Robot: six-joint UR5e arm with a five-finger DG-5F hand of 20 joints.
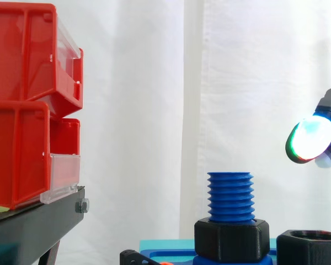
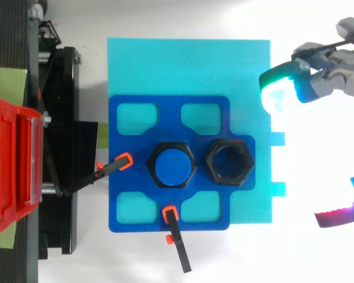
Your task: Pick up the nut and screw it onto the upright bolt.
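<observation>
The hand (image 2: 330, 71) hovers open, glowing fingers spread, right of the cyan board (image 2: 189, 65). On the board's blue plate (image 2: 169, 115), the loose black nut (image 2: 228, 162) sits just beside the upright bolt (image 2: 172, 166). Red bins (image 1: 22, 110) stand at left before a white curtain (image 1: 154, 110), their contents hidden.

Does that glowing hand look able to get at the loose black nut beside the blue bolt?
Probably yes: the hand is open, up beside the loose nut, with nothing between them; the bolt stands on the nut's far side.

White curtain (image 1: 154, 83) behind my work area, softly folded, brightly lit. Red bins (image 1: 22, 99) stacked at 9 o'clock on black stand (image 1: 36, 222).
</observation>
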